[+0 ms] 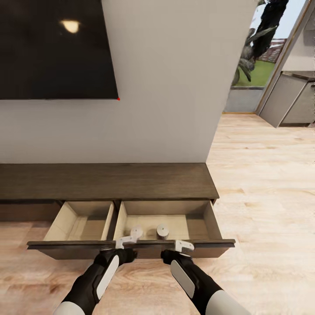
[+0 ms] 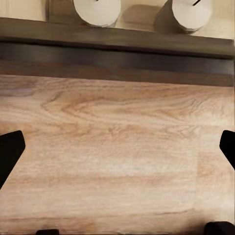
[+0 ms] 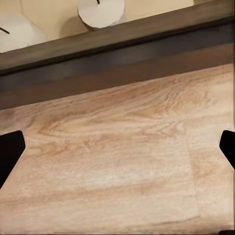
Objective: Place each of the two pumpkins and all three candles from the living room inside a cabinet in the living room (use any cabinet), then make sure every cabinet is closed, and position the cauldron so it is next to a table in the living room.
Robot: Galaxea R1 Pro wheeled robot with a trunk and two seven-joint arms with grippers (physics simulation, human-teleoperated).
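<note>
Presently: cabinet, against the wall, wide drawer pulled fully out. Right compartment holds two candles, upright, apart, near the drawer front, deposited for storage. Left gripper and right gripper, both spread and empty, hang at that front, likely placed to push it shut.
</note>
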